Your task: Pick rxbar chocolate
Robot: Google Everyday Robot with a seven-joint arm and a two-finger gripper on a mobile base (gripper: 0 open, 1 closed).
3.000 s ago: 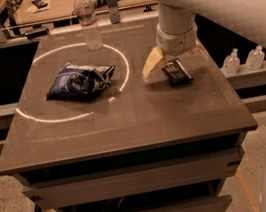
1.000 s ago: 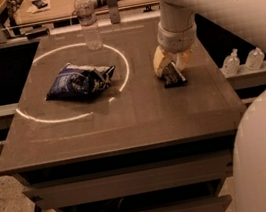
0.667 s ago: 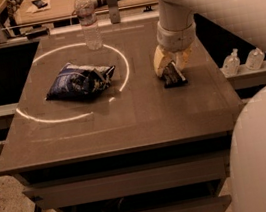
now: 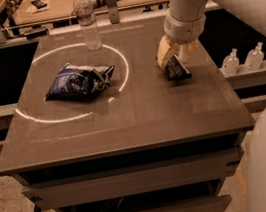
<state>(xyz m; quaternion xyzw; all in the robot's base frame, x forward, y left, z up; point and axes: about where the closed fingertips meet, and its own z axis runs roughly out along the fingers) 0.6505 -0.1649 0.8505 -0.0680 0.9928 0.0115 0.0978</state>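
Note:
The rxbar chocolate [image 4: 178, 71] is a small flat black bar lying on the right side of the dark table [image 4: 126, 124]. My gripper [image 4: 175, 60] comes down from the upper right, directly over the bar's far end. Its cream fingers [image 4: 164, 53] are closed in on the bar from both sides. The bar's near end sticks out below them and still rests on the table top. The gripper's white wrist shows above the fingers.
A blue-and-white snack bag [image 4: 79, 81] lies at the table's left centre inside a bright ring of light. A clear water bottle [image 4: 87, 20] stands at the back edge. Two small bottles [image 4: 243, 59] stand on a ledge to the right. My white base fills the lower right corner.
Three seconds ago the fingers were spread wide beside the bar. They have since closed in on it. Over the last second the gripper has visibly moved.

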